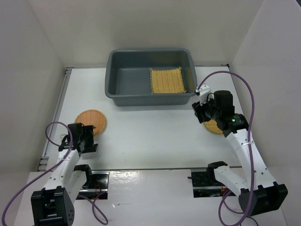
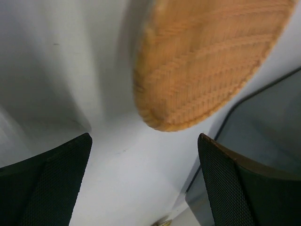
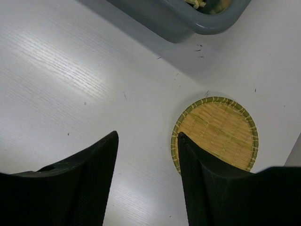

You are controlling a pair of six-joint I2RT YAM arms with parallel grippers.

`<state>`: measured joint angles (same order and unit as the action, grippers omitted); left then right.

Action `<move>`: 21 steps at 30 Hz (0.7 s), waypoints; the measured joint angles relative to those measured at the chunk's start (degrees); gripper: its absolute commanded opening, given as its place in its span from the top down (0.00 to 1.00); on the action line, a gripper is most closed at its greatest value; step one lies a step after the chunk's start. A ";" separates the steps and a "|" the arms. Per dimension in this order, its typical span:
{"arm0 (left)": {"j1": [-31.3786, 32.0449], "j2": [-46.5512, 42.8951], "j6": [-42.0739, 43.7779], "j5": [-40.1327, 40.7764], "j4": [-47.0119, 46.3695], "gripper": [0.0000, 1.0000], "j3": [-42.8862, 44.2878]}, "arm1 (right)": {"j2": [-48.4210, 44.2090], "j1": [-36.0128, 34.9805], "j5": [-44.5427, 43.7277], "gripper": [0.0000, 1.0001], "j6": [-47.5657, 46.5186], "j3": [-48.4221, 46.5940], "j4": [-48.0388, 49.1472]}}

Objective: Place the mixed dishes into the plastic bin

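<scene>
The dark grey plastic bin (image 1: 122, 77) stands at the back middle of the table. The square yellow slatted mat (image 1: 166, 80) lies flat inside it at the right. The orange-brown round disc (image 1: 90, 120) lies on the table at the left; it fills the upper part of the left wrist view (image 2: 207, 61). My left gripper (image 1: 83, 136) is open and empty just in front of it. The paler yellow round disc (image 3: 217, 134) lies on the table at the right, partly hidden under my arm in the top view (image 1: 214, 127). My right gripper (image 3: 146, 141) is open and empty above its left edge.
White walls close in the table at the left, back and right. The bin's near corner (image 3: 207, 23) shows at the top of the right wrist view. A purple cable (image 1: 244, 89) loops above the right arm.
</scene>
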<state>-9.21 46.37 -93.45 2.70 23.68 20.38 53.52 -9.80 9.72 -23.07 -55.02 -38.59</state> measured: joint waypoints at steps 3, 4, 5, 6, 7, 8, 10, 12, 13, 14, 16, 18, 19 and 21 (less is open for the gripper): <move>-0.02 -1.14 -2.91 -1.60 -3.48 0.01 -4.46 | 0.35 0.00 0.00 0.40 -0.02 0.00 0.00; -0.04 -2.01 -3.26 -1.46 -5.01 0.01 -5.20 | 0.37 0.00 -0.02 0.40 -0.02 0.00 0.00; -0.04 -2.58 -3.87 -1.36 -5.92 0.01 -5.99 | 0.37 0.02 -0.04 0.40 0.00 0.00 0.00; -0.04 -2.97 -4.42 -1.49 -6.75 0.01 -6.54 | 0.37 0.02 -0.04 0.40 -0.02 0.00 0.00; 0.00 -3.43 -4.68 -1.29 -7.80 0.01 -7.02 | 0.37 0.04 -0.04 0.40 -0.02 0.00 0.00; 0.09 -3.72 -5.11 -1.14 -9.05 0.01 -7.63 | 0.39 0.04 -0.04 0.39 -0.02 0.00 0.00; 0.13 -4.63 -6.21 -0.87 -11.87 0.01 -9.16 | 0.39 0.04 -0.04 0.39 -0.02 0.00 0.00; 0.15 -5.75 -7.39 -0.48 -15.10 0.05 -11.02 | 0.39 0.04 -0.04 0.39 -0.02 0.00 0.00; 0.15 -6.21 -7.67 -0.20 -16.22 0.09 -11.69 | 0.39 0.04 -0.04 0.39 -0.02 0.00 0.00; 0.24 -6.56 -7.85 0.48 -17.05 0.13 -12.28 | 0.42 0.04 -0.04 0.39 -0.02 0.00 0.00; 0.48 -7.15 -8.41 2.01 -18.43 0.23 -13.33 | 0.48 0.04 -0.04 0.39 -0.02 0.00 0.00; 0.68 -7.41 -8.83 3.56 -19.21 0.27 -14.05 | 0.66 0.07 -0.04 0.38 -0.02 0.00 0.00; 0.72 -7.54 -8.92 4.13 -19.69 0.30 -14.47 | 0.72 0.04 -0.07 0.38 -0.02 0.00 0.00; 0.74 -7.54 -8.90 5.25 -21.35 0.31 -15.43 | 0.74 0.07 -0.04 0.36 -0.02 0.00 0.00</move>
<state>-8.47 38.83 -102.35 7.94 2.33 4.95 54.26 -9.74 9.67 -23.09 -55.02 -38.59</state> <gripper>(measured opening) 0.703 0.630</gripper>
